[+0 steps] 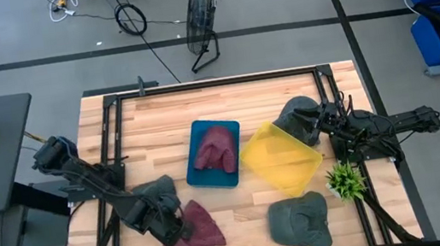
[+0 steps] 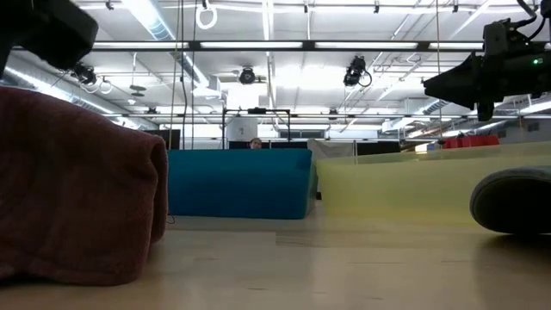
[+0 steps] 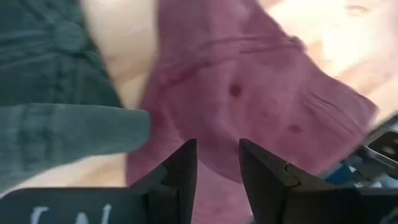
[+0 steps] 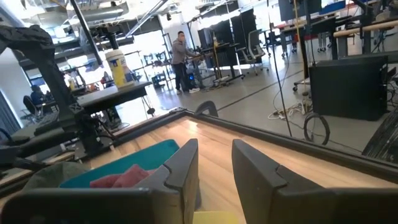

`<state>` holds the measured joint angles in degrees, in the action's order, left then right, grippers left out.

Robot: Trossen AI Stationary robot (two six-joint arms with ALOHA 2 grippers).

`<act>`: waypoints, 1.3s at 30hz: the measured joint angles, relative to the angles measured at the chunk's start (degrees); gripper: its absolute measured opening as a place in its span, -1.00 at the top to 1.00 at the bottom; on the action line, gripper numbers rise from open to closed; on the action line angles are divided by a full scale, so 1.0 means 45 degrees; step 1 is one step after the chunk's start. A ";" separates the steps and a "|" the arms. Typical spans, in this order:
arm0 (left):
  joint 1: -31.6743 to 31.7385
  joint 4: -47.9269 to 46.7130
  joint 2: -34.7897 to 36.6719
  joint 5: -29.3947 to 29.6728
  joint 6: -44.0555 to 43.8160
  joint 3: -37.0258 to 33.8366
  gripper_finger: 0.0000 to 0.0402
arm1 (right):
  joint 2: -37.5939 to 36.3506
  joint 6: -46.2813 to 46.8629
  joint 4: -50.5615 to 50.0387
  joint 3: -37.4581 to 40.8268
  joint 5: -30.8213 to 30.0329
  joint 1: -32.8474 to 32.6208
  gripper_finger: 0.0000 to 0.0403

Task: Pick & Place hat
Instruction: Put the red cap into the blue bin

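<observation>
A maroon hat (image 1: 197, 236) lies on the table near the front, left of centre; it also shows in the low view (image 2: 77, 189). My left gripper (image 1: 176, 227) is over it, pointing down. Its fingers are open a little, with the hat's maroon cloth (image 3: 249, 99) below and between them. A grey-green hat (image 1: 156, 192) lies just beside it and shows in the left wrist view (image 3: 43, 112). My right gripper (image 1: 317, 122) hangs open and empty above the table at the right, by a grey hat (image 1: 294, 112). My left gripper comes at the maroon hat's top (image 3: 217, 180) from above with a finger on either side of a strip of cloth. I cannot tell whether the fingertips touch it. The hat lies flat on the table.
A blue tray (image 1: 196, 135) holds another maroon hat (image 1: 215, 151). A yellow tray (image 1: 282, 162) stands to its right. A third grey hat (image 1: 300, 222) lies at the front right, with a small green plant (image 1: 346, 180) behind it. A person stands far off in the room (image 4: 180, 59).
</observation>
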<state>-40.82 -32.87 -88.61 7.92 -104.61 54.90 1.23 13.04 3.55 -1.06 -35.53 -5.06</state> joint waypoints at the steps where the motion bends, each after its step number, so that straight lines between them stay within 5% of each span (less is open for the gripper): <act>1: 0.0003 0.0026 0.0004 0.0005 -0.0001 -0.0110 0.39 | 0.0000 0.0000 0.0000 0.0000 0.0000 0.0000 0.48; 23: 0.0173 0.0261 -0.0435 0.0355 -0.1283 -0.0006 0.40 | 0.0005 -0.0035 0.0005 0.0000 -0.0009 0.0000 0.48; 32: 0.0478 0.0536 -0.1389 0.0256 -0.0611 0.0018 0.41 | 0.0005 0.0231 0.0009 0.0000 -0.2018 0.0005 0.50; 39: 0.0502 0.0643 -0.1449 0.0049 0.1301 0.0013 0.82 | 0.0005 0.0230 -0.0076 0.0000 -0.2221 0.0005 0.56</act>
<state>-38.56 -29.98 -95.13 8.14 -98.76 54.96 1.26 14.07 3.21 -1.06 -45.52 -5.04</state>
